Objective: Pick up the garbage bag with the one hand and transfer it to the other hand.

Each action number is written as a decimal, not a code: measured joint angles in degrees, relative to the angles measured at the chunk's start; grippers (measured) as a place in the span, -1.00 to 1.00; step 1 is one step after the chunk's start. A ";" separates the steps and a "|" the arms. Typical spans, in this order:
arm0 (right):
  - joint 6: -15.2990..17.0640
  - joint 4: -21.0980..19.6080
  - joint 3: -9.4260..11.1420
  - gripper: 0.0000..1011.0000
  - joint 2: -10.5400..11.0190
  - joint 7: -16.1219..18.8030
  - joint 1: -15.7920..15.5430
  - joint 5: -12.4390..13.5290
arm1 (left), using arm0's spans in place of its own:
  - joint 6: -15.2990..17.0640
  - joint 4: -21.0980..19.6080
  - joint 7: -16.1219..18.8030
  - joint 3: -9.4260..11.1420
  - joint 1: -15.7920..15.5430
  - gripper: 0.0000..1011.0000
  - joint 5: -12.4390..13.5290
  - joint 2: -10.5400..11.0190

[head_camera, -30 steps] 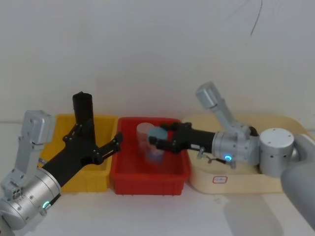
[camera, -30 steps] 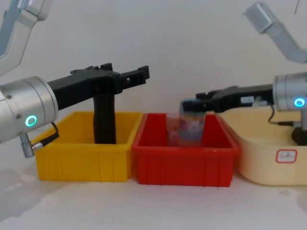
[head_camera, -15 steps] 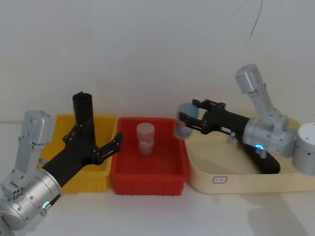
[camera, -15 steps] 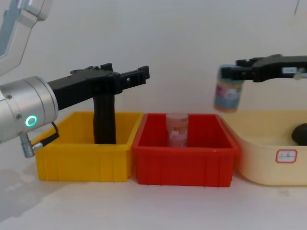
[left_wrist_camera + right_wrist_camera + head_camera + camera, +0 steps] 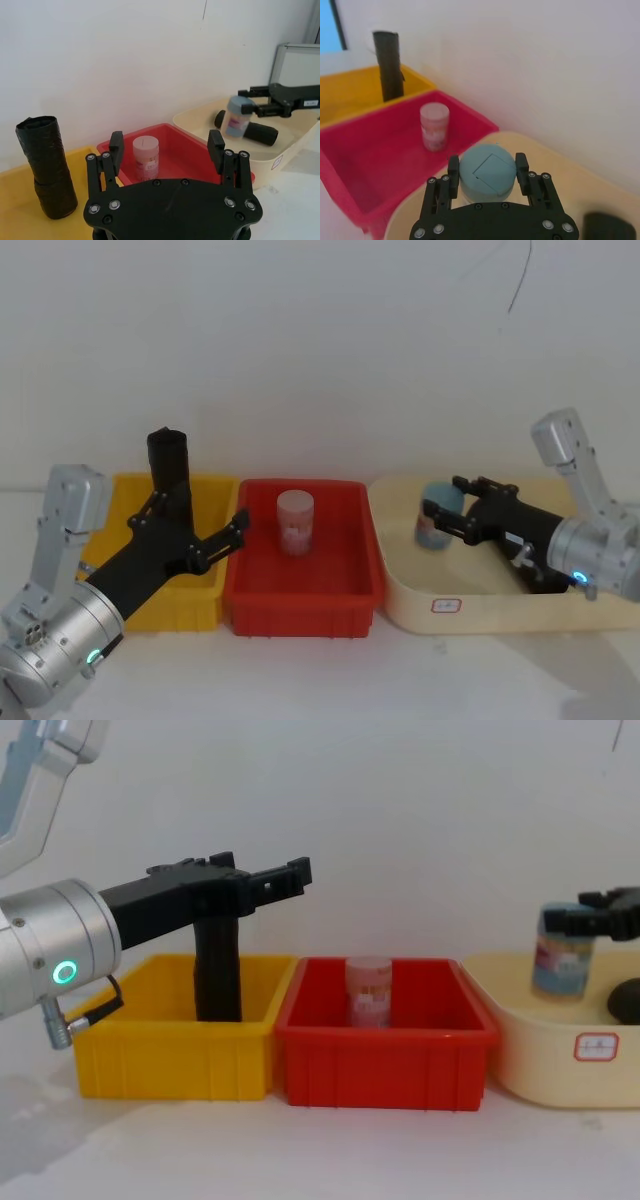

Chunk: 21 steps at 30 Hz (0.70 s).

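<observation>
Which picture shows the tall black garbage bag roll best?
The left wrist view: the garbage bag stands whole and unblocked in the yellow bin, crinkles clear. In the head view and chest view the left gripper covers part of it. The right wrist view shows it far off.

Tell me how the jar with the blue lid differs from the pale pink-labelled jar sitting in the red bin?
The blue-lidded jar is clamped in the right gripper over the cream tray; the pale pink-labelled jar stands free in the red plastic bin, untouched. The first has a blue lid, the second a pale one. Both are small upright cylinders.
</observation>
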 joint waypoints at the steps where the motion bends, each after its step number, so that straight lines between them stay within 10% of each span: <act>1: 0.13 -0.11 0.03 0.32 0.14 -0.20 -0.27 -0.04 | 0.00 0.00 0.00 0.00 0.00 0.98 0.00 0.00; 14: -0.30 -3.13 1.60 0.98 1.20 -3.32 -3.70 -0.60 | 0.00 0.00 0.00 0.00 0.00 0.98 0.00 0.00; 21: -2.03 -5.76 2.87 0.98 1.01 -3.93 -4.90 0.26 | 0.00 0.00 0.00 0.00 0.00 0.98 0.00 0.00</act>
